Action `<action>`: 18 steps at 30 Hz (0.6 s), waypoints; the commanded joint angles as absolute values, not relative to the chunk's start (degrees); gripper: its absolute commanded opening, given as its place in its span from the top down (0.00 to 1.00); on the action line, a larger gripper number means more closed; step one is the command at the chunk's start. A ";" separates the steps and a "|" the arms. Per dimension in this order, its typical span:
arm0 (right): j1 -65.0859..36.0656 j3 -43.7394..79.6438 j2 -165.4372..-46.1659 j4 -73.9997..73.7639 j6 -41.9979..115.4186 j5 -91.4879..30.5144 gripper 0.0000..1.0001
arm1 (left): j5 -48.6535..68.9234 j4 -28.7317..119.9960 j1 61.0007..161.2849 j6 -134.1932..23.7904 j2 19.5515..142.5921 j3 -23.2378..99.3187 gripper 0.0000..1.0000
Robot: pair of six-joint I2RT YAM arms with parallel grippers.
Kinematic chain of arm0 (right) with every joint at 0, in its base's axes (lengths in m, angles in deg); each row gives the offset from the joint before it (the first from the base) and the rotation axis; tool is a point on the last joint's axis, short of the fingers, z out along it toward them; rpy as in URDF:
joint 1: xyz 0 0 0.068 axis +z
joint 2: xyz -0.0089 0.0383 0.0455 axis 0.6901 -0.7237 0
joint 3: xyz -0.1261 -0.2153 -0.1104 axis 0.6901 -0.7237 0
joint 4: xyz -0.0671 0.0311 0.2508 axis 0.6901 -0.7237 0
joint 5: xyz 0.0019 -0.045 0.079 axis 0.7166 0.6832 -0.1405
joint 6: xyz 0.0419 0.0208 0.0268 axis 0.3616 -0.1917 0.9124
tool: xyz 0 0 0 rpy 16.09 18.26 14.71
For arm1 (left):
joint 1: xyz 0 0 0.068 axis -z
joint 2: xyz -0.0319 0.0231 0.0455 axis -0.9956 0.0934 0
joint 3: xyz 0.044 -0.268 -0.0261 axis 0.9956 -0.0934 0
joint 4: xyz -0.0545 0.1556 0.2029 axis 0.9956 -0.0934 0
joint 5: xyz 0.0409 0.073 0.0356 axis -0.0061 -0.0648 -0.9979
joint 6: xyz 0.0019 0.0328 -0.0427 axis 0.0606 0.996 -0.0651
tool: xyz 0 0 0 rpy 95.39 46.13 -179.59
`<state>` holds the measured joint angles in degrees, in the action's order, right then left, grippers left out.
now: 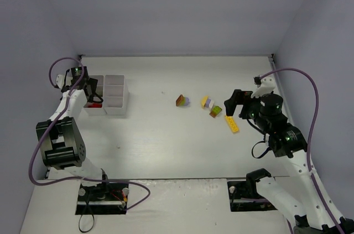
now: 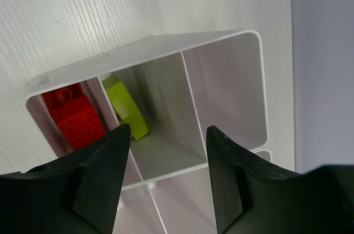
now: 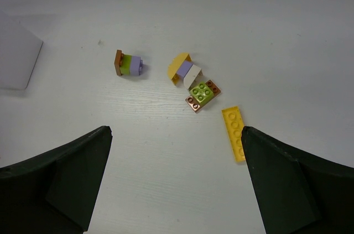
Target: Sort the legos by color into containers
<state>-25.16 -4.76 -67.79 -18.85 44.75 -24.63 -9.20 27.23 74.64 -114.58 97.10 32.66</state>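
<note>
L side of table (image 1: pixel 166 151), toward far-left corner: white tray (image 1: pixel 114 100), six square cells, sits close to L edge.
- L claw (image 1: pixel 91 91) hangs over tray's L row of cells. Wrist view: L claw (image 2: pixel 166 178) has jaws partway apart, nothing between them, tips above the tray rim (image 2: pixel 166 43); can't tell if they touch it.
- Red brick (image 2: pixel 74 115) lies in the end cell of that row, nearest the table's near edge; also seen from top as red brick (image 1: pixel 95 103).
- Lime brick (image 2: pixel 128 109) is in the next cell along, leaning on the divider. The third cell in the row shows bare white walls.

Mid table, loose on the surface, L to R:
- brown-lime-lilac stack (image 1: pixel 182 100) (image 3: pixel 128 63), on its side, apart from the rest.
- yellow-lilac-white stack (image 1: pixel 207 102) (image 3: pixel 184 72), yellow part rounded.
- lime-on-brown piece (image 1: pixel 215 111) (image 3: pixel 202 94), just beside the previous stack, toward the near edge.
- long yellow brick (image 1: pixel 232 124) (image 3: pixel 234 133), flat, studs up, near the lime-on-brown piece, not touching it.

R side of table: R claw (image 1: pixel 235 107) sits above the surface, beside the long yellow brick's far end. Wrist view: R claw (image 3: pixel 176 134) has jaws wide, nothing held.
</note>
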 commanded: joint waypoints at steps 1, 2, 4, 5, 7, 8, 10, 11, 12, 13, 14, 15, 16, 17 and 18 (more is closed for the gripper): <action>-24.83 -3.81 -68.93 -15.69 44.40 -23.20 0.00 | -8.68 28.06 74.18 -115.78 94.88 35.31 0.49; -24.83 -3.81 -69.10 -15.61 44.40 -23.02 0.00 | -8.41 27.97 74.18 -115.78 94.18 35.22 0.49; -24.83 -3.80 -69.89 -15.69 44.83 -23.02 0.00 | -7.62 27.71 74.18 -114.91 93.30 35.30 0.49; -24.83 -3.80 -70.33 -15.78 44.92 -21.72 0.00 | -7.18 27.45 74.36 -114.29 92.34 35.30 0.49; -24.83 -3.89 -72.00 -16.05 45.89 -20.57 0.01 | -6.22 27.01 74.62 -111.75 91.19 35.48 0.49; -24.83 -3.89 -72.70 -16.13 46.24 -20.21 0.01 | -6.21 26.74 75.41 -110.34 89.88 35.74 0.49; -24.83 -4.42 -74.99 -16.31 48.08 -18.81 0.03 | -6.56 25.96 76.64 -105.16 88.64 36.18 0.49; -24.92 -4.68 -76.04 -16.40 48.87 -18.19 0.03 | -6.74 25.69 78.47 -103.14 87.24 36.79 0.49; -25.00 -5.03 -78.05 -16.57 49.49 -17.58 0.03 | -6.91 25.60 79.62 -98.60 86.62 37.06 0.49; -25.35 -5.56 -79.20 -16.66 50.19 -17.14 0.03 | -7.09 25.08 80.85 -96.55 86.00 37.32 0.49; -26.05 -5.74 -81.82 -16.75 51.50 -17.22 0.03 | -7.09 24.98 83.47 -94.27 84.78 37.85 0.49; -26.58 -6.00 -83.15 -17.27 52.21 -17.48 0.03 | -6.83 24.98 84.28 -89.55 84.33 38.20 0.49; -27.28 -6.44 -84.56 -17.54 52.92 -17.75 0.03 | -6.48 24.46 86.82 -87.41 83.89 38.64 0.49; -27.99 -6.88 -87.18 -17.63 54.14 -18.88 0.03 | -5.87 24.28 88.23 -85.30 83.02 38.91 0.49; -29.65 -7.32 -88.43 -17.80 55.11 -19.41 0.04 | -5.25 24.19 91.12 -81.19 82.57 39.26 0.49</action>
